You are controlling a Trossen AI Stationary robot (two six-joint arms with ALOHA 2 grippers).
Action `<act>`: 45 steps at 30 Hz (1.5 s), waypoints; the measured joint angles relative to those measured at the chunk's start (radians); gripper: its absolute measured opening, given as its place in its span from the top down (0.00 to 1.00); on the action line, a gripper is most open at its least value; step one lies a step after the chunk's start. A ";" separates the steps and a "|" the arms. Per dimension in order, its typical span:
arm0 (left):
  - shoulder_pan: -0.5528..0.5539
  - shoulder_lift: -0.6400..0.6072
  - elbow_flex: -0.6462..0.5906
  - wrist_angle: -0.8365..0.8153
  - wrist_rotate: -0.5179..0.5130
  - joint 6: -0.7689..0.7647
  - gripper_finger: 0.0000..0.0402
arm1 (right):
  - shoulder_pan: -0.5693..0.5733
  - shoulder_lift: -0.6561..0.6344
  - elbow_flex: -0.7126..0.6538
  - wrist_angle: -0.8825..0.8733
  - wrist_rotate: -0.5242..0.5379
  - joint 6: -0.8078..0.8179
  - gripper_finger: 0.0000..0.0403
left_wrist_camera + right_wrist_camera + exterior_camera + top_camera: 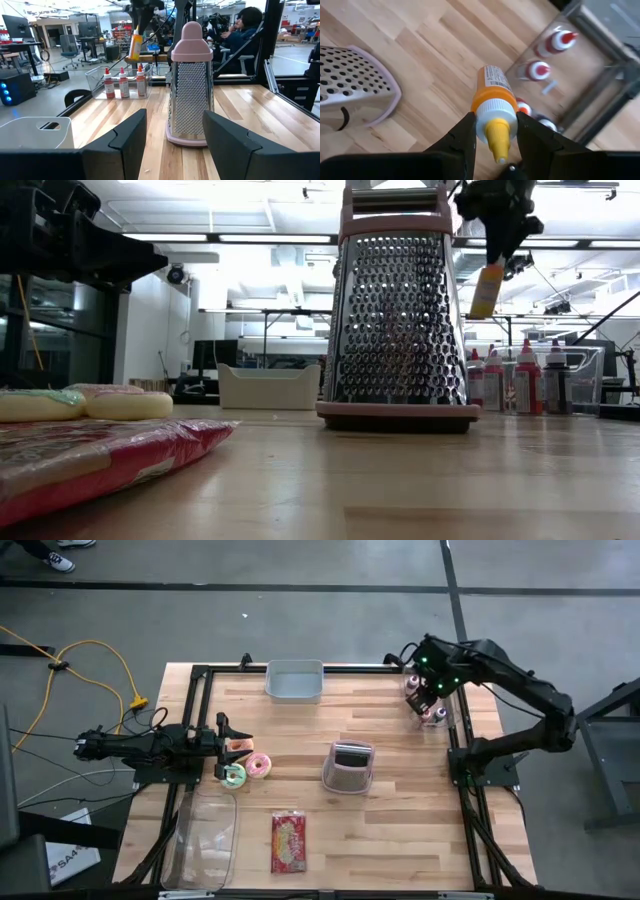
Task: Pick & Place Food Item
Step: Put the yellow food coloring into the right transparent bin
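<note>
An orange squeeze bottle [493,86] with a white cap and yellow nozzle hangs in the air at the table's far right, with my right gripper [496,125] shut on it. It also shows high up in the low view as the orange bottle [487,290]. Below it stands a clear tray [440,718] with red-capped bottles [538,70]. My left gripper [232,737] waits open and level at the table's left edge, beside a pink donut [260,765] and a green donut [233,775] that lie flat on the wood. My right gripper pinches the bottle's white cap [482,117] between its two fingers, just under the yellow nozzle. The fingers come from above, pointing steeply down. The bottle hangs below them, nozzle up and slightly tilted, lifted clear of the tray and the table.
A pink box grater [348,768] stands upright mid-table. A grey bin [295,680] sits at the far edge, a clear container [205,840] at the near left, and a red packet [288,842] lies near the front. A person [245,30] sits beyond the table.
</note>
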 joint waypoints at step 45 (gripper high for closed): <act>0.000 0.000 0.000 0.000 0.000 0.000 0.53 | -0.393 0.072 0.060 -0.094 0.038 -0.107 0.73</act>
